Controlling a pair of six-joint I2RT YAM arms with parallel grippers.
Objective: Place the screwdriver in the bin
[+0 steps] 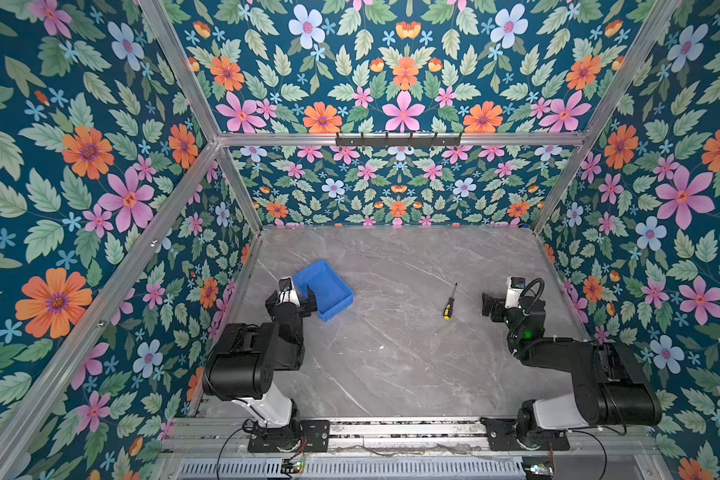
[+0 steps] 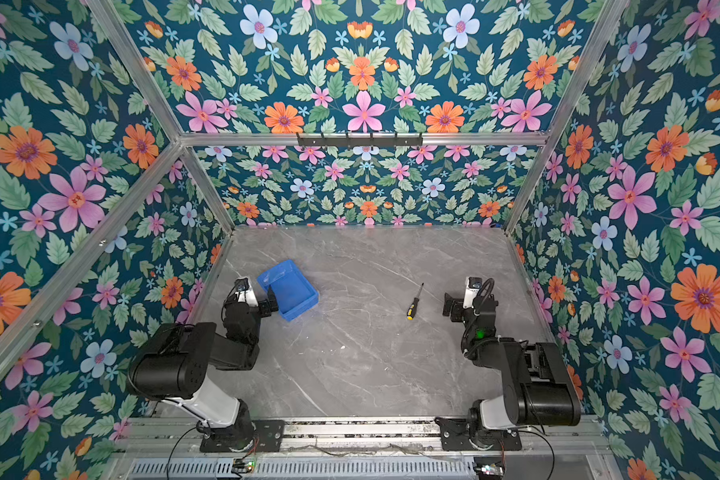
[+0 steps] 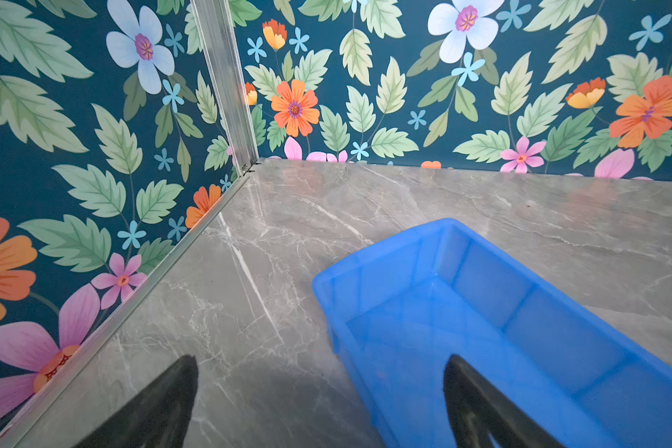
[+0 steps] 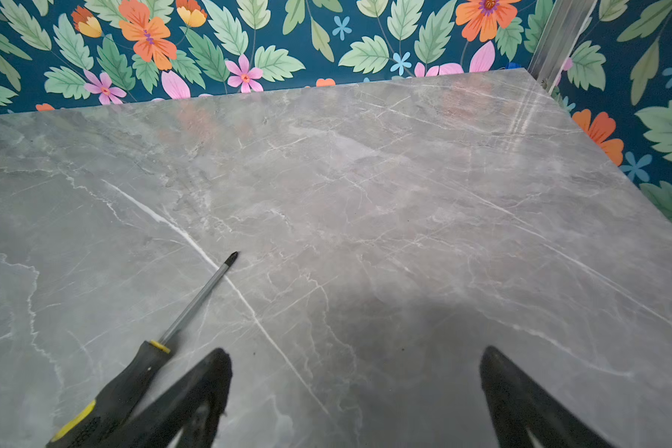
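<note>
Screwdriver [image 1: 450, 302] lies flat on the grey marbled bench [image 1: 391, 353], tip toward 12 o'clock and black-and-yellow handle toward 6, outside the bin [image 1: 329, 286]. My right claw [image 1: 488, 306] hangs just beside it at its 3 o'clock, jaws spread wide, gripping nothing. The blue bin sits skewed, well apart at 9 o'clock. There my left claw [image 3: 322, 360] hovers, equally spread, one finger [image 3: 474, 399] over its near corner.
</note>
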